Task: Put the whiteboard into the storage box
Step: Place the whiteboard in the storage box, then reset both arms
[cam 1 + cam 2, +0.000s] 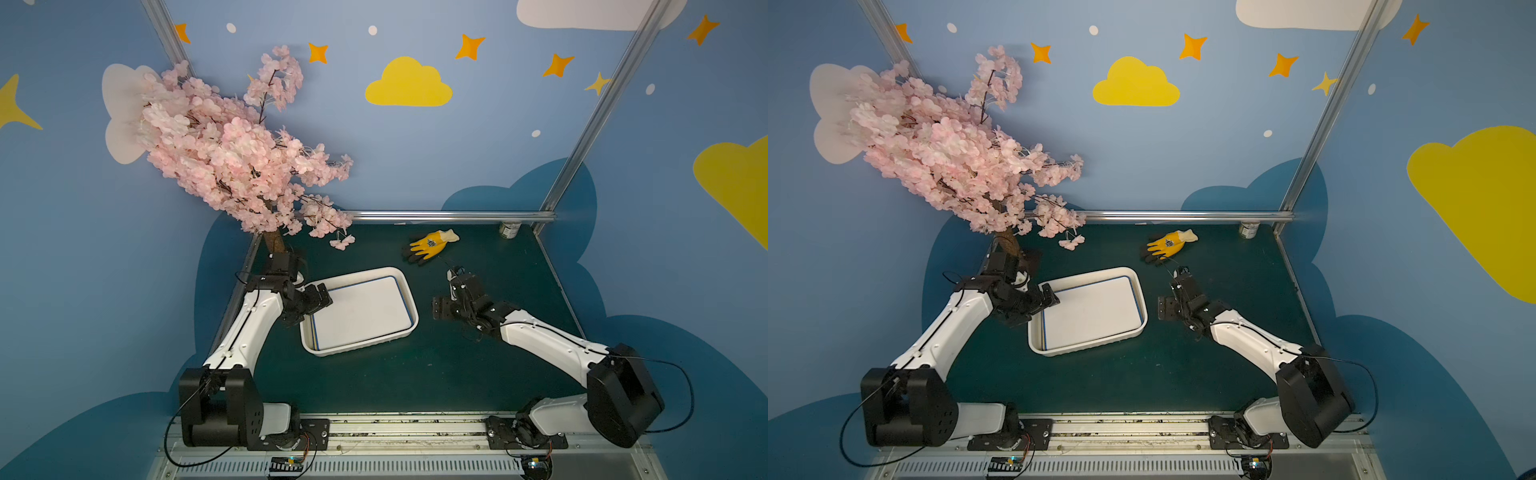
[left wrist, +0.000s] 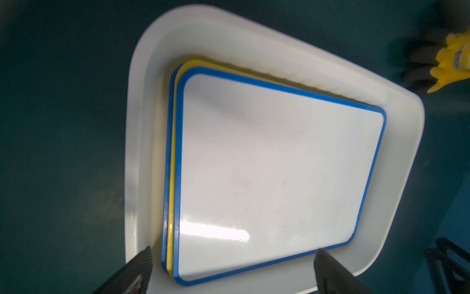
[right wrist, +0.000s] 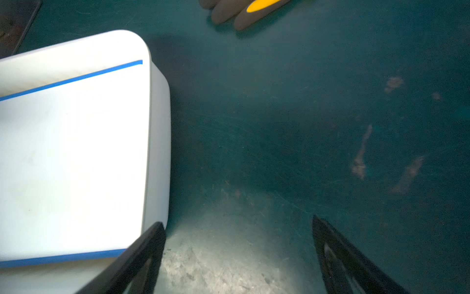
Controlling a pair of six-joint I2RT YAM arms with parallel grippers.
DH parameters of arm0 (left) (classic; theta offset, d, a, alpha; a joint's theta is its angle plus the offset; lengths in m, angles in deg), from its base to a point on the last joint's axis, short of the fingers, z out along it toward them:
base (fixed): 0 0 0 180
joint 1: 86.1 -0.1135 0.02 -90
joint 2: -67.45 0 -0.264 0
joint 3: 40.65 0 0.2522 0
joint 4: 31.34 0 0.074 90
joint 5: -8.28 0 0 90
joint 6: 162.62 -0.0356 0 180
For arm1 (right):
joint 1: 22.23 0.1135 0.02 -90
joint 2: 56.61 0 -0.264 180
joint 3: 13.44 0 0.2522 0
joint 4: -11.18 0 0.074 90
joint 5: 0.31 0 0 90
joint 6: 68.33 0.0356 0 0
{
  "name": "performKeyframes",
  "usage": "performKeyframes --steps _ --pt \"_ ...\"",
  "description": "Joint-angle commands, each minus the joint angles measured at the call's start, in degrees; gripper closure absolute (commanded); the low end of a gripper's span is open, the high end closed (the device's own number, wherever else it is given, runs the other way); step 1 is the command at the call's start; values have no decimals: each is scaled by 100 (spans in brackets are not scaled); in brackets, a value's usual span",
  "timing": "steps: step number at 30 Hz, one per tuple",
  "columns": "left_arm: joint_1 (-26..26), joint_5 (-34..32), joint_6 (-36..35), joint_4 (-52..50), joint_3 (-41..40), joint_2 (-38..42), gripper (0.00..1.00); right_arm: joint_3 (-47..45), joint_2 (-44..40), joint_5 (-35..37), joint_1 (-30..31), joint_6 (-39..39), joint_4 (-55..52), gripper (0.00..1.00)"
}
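In both top views the storage box (image 1: 358, 272) lies in the middle of the frame on the green table (image 1: 415, 374). The whiteboard (image 1: 363, 311), with its blue edge, lies flat inside the box, within the rim. The left gripper (image 1: 318, 301) hangs over the left end of the box. The right gripper (image 1: 444, 293) is to the right of the box and apart from it. A yellow glove (image 1: 432, 245) lies above it in the frame.

In the left wrist view the left gripper (image 2: 233, 250) is spread wide and holds nothing. The whiteboard (image 2: 274, 165) rests below it on top of other boards, one of them a yellow-edged board (image 2: 173, 178), all inside the storage box (image 2: 142, 127).

In the right wrist view the right gripper (image 3: 237, 220) is also spread wide and empty, over bare table (image 3: 279, 127) beside the wall of the storage box (image 3: 160, 127).

I judge that the placing is done. No whiteboard is seen outside the box, so only pulling the arms away seems to be left.
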Motion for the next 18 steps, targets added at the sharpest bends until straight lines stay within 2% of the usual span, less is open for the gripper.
performKeyframes --steps 1,4,7,12,16,18 --pt "85 -755 -196 435 177 84 1 317 -307 343 -207 -428 -473 8" --pt "223 -1298 -409 1010 52 187 1 383 -516 505 -444 -682 -503 8" --pt "276 -1633 -794 2015 -475 510 1 266 -807 696 -750 -902 -341 7" --pt "281 -2102 -1785 3897 -1622 837 0 -316 -1379 499 -1579 -991 394 6" --pt "256 -2460 -2070 4672 -2155 451 1 -997 -1629 467 -2183 -1034 1284 6" --pt "202 -2624 -1976 5089 -2258 182 1 -1369 -1609 461 -2445 -1048 1728 6"
